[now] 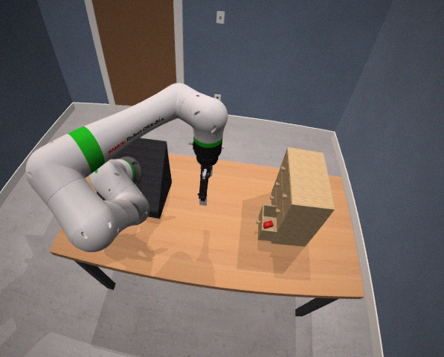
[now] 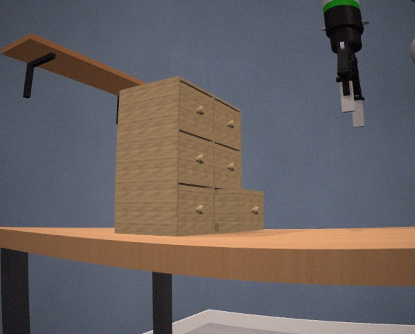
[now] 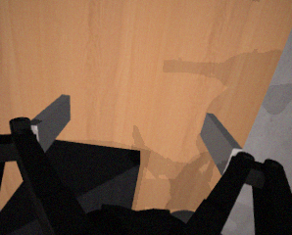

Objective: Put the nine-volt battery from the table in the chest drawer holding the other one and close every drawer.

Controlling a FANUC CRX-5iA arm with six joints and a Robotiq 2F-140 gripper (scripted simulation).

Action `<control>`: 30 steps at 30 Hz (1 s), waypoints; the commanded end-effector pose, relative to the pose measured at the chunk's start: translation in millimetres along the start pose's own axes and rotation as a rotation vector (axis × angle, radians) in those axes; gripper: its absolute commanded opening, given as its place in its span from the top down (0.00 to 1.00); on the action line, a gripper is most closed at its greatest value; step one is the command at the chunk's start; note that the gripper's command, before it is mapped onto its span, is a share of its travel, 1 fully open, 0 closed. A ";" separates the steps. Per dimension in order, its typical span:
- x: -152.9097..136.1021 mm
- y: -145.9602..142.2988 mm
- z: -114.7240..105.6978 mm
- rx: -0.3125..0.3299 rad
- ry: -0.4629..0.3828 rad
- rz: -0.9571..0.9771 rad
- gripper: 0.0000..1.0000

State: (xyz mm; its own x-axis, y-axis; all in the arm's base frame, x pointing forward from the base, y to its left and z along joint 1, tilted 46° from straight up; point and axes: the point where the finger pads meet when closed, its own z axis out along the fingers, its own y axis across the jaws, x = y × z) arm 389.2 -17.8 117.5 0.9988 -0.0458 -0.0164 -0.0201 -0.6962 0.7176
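Observation:
The wooden chest [image 1: 310,180] [image 2: 146,161] stands upright on the table [image 1: 222,265] [image 2: 308,262] [image 3: 112,59]. Its bottom drawer [image 1: 267,235] [image 2: 236,211], the right one in the exterior view, is pulled partway out and looks level. The other five drawers look pushed in. A small red block-like thing [image 1: 268,224] lies in the open drawer; whether it is a nine-volt battery I cannot tell. No battery shows on the bare table top in view. My gripper [image 1: 203,202] [image 2: 352,115] [image 3: 138,116] is wide open and empty, high above the table, out in front of the chest.
A black block-shaped base [image 1: 152,176] [image 3: 107,168] stands beside the arm and hides part of the table. The arm [image 1: 133,119] reaches over it. A wooden shelf [image 2: 74,65] shows behind the chest in the exterior view. Shadows of the arm and chest lie on the table.

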 end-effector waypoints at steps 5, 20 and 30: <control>-1.0 -10.2 3.2 0.027 0.001 -0.023 0.00; -17.1 -166.8 44.2 0.481 0.058 -0.308 0.00; -12.5 -254.4 38.0 0.767 0.222 -0.400 0.00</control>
State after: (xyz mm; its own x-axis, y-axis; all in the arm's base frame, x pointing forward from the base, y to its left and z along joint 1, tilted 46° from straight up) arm 373.9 102.4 -68.5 0.9419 0.3293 -0.0662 0.3355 -0.9323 0.1355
